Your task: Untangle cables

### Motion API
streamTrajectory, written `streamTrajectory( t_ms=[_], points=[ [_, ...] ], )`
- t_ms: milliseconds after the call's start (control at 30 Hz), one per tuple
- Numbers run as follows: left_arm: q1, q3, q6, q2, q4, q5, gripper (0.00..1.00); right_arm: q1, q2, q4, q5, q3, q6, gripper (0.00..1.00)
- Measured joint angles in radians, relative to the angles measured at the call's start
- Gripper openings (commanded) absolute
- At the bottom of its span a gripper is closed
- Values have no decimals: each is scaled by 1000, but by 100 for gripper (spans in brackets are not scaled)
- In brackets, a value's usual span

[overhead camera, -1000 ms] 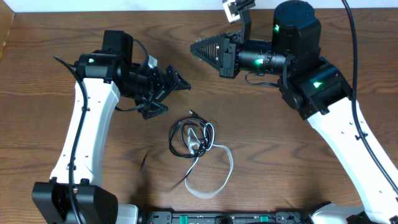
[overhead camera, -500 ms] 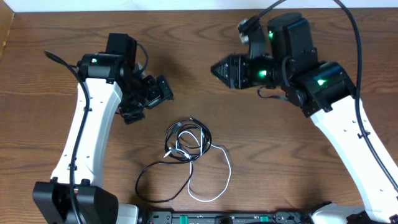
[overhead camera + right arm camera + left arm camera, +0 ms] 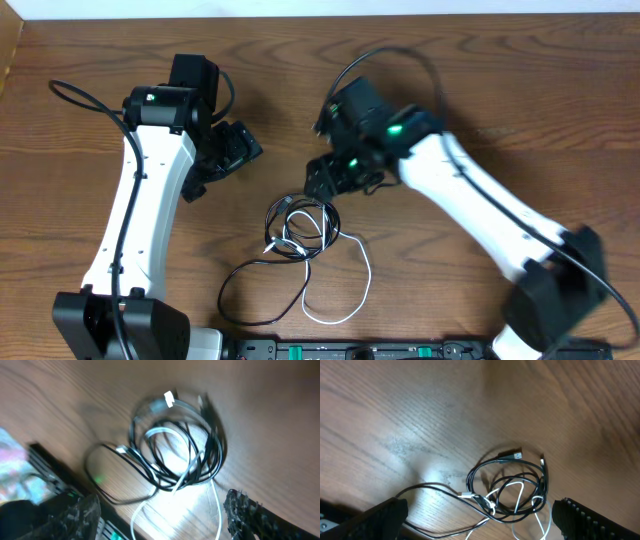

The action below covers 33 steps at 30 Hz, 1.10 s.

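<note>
Swung down from the far side, my right pincer (image 3: pixel 162 502) hangs spread above the knotted cables (image 3: pixel 300 225) on the surface (image 3: pixel 520 80); left pincer (image 3: pixel 479 510) gapes too.

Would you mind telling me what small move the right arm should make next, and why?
Probably lower the right gripper and close on one black loop at the edge of the cables: its jaws stand open, aimed at the knotted bundle, nothing is held, and the left gripper hangs open off to the side.
</note>
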<state>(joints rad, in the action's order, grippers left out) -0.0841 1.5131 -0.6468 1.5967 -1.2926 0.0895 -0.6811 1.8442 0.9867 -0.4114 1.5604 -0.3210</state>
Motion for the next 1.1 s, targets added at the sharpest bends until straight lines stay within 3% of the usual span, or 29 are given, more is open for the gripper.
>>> streamTrajectory(
  t_ms=[100,367,667,867,1100],
  points=[
    [10,0,-9,0,-18,-5,98,-26,69,23,10,-2,2,62],
    [45,0,-11,0,-36,-15,98,-71,194,42,27,-5,12,1],
    [45,0,-11,0,-37,-15,98,-51,203,74,27,45,11,1],
    [45,0,-11,0,-37,-14,98,93,127,101,29,299,16,1],
    [45,0,-11,0,-38,-14,98,307,-130,-26,44,534,19,1]
  ],
)
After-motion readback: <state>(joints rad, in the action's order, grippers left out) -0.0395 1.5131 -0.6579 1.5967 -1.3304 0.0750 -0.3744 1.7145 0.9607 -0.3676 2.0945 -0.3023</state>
